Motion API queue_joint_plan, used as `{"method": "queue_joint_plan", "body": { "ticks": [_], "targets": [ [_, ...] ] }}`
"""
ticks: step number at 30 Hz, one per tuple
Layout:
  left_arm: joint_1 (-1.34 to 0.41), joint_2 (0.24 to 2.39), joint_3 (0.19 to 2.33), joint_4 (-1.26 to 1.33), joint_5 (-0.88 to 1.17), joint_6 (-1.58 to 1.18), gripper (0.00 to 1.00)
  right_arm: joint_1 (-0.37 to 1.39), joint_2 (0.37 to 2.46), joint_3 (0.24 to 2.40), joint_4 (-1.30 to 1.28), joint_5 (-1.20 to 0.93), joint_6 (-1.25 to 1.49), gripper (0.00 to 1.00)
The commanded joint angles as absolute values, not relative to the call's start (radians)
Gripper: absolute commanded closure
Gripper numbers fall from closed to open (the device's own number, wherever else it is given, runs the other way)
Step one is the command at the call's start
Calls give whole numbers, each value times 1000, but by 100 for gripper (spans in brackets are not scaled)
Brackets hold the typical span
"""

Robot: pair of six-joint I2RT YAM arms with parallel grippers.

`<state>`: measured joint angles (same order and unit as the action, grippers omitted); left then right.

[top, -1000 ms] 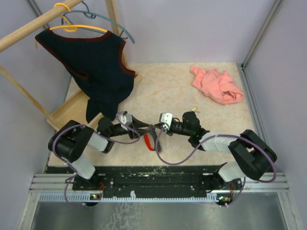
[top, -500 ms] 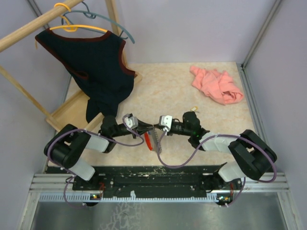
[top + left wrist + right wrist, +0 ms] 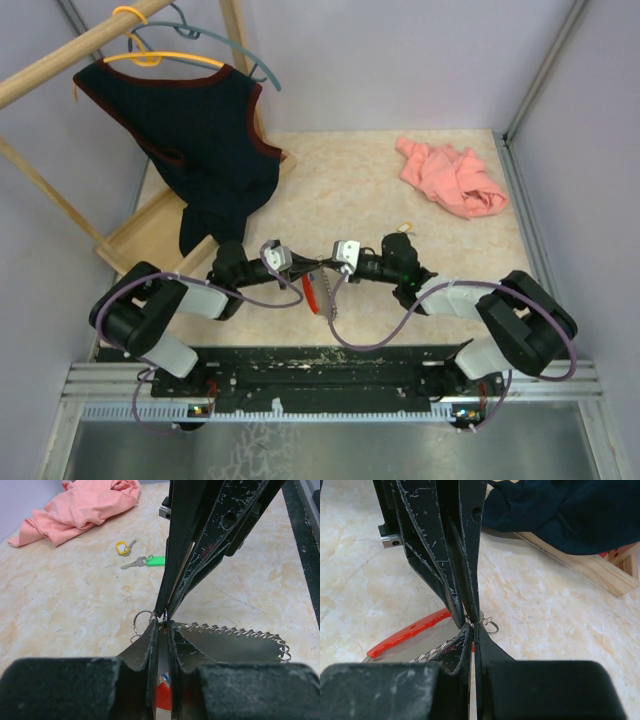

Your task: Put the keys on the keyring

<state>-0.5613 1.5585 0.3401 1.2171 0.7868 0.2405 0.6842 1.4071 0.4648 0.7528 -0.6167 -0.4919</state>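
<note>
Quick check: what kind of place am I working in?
Probably a lab robot cell, not a home: plain lilac walls box in a marble-look table, a metal rail runs along its near edge, and a wooden clothes rack and pink cloth sit inside as props.

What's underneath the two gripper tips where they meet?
Below them: a flat grey piece with a red bar and ridged silvery strip. A small wire ring sits at the tips. The left gripper leaves most of the red bar in view.
</note>
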Motion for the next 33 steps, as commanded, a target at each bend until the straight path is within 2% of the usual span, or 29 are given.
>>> {"method": "queue_joint_plan", "body": {
  "ticks": [1,5,13,17,20,23,33],
  "targets": [
    [-577,1542,348,1218,773,259,85,691,1387,495,815,-668,-457,100],
    [-582,1545,347,1231,746,260,86,698,1386,509,785,-680,-448,100],
    [-591,1546,346,1232,728,276,100,705,1364,525,701,-700,-459,100],
    [-591,1527,332,1213,718,303,100,705,1327,538,593,-664,-510,99],
    [-590,1508,331,1184,718,319,100,696,1296,551,496,-641,-549,88],
    [-590,1493,330,1173,720,323,100,685,1275,558,439,-637,-583,83],
    [-590,1488,326,1186,762,305,100,660,1273,575,411,-656,-638,81]
  ]
}}
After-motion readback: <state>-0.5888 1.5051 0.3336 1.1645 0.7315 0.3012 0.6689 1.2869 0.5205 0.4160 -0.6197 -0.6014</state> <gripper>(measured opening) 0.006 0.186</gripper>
